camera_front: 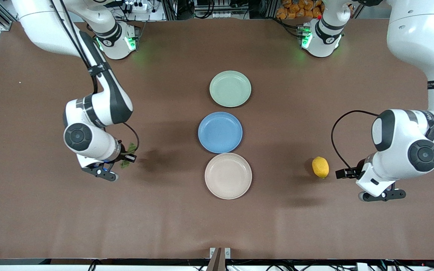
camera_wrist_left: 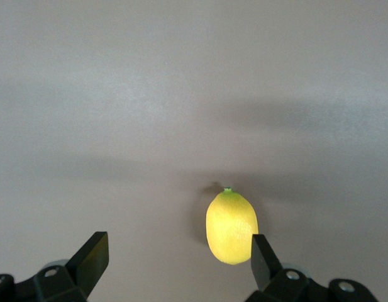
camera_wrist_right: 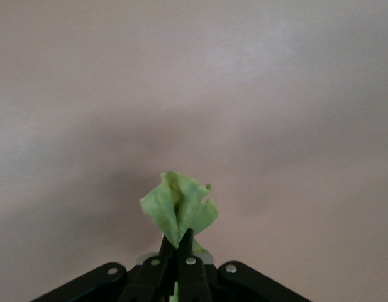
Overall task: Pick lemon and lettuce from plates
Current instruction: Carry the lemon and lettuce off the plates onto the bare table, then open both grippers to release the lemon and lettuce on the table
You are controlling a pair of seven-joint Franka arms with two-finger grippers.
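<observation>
**Yellow lemon off its plate, lettuce pinched in the air**

Yellow against brown, the lemon (camera_front: 320, 167) lies on the bare table (camera_front: 171, 222) toward the left arm's end, just beside the left gripper (camera_front: 347, 173) and clear of its fingers (camera_wrist_left: 87, 259), which stand spread wide with nothing between them. The right gripper (camera_wrist_right: 177, 251) is pressed together on the lettuce (camera_wrist_right: 178, 211), holding it above the table toward the right arm's end. The mint green plate (camera_front: 230, 89), the blue plate (camera_front: 220, 132) and the beige plate (camera_front: 228, 175) all sit empty.

Risks, as I judge them: the lemon is rounded and could roll if a finger nudges it. The lettuce is gripped near its middle; a thin leaf may tear or slip free.

In the front view the right gripper's fingertips stick out past the wrist, and only a scrap of leaf shows. The left wrist view cuts off its fingers' bases.
</observation>
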